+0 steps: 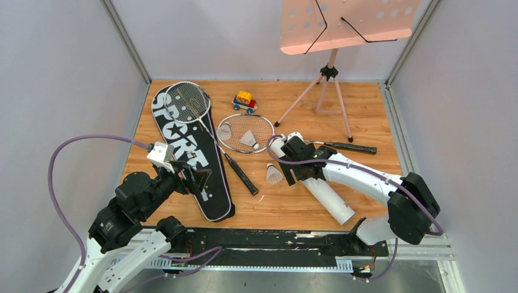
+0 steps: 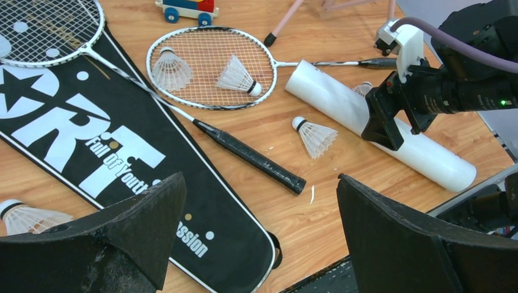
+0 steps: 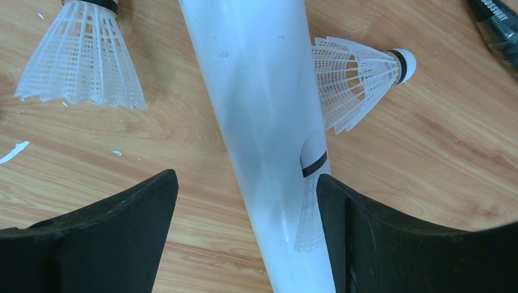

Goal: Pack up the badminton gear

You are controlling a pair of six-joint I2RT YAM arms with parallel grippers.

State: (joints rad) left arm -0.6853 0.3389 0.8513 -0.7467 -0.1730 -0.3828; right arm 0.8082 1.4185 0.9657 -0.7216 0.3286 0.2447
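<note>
The white tube (image 1: 324, 194) lies slanted on the wooden table. My right gripper (image 1: 300, 176) stands open astride its upper part. In the right wrist view the right fingertip (image 3: 333, 201) touches the tube (image 3: 262, 110), while the left one stands apart. One shuttlecock (image 3: 357, 76) lies right of the tube, another (image 3: 82, 61) to its left. Two more (image 1: 225, 130) (image 1: 248, 138) rest on a racket head (image 1: 245, 132). The other racket (image 1: 186, 101) lies on the black SPORT bag (image 1: 183, 149). My left gripper (image 1: 198, 177) hovers open over the bag's near end (image 2: 232, 244), holding nothing.
A pink music stand (image 1: 333, 73) on a tripod is at the back right. A small toy car (image 1: 245, 101) sits behind the rackets. A further shuttlecock (image 2: 24, 217) lies left of the bag. Grey walls close in the table on three sides.
</note>
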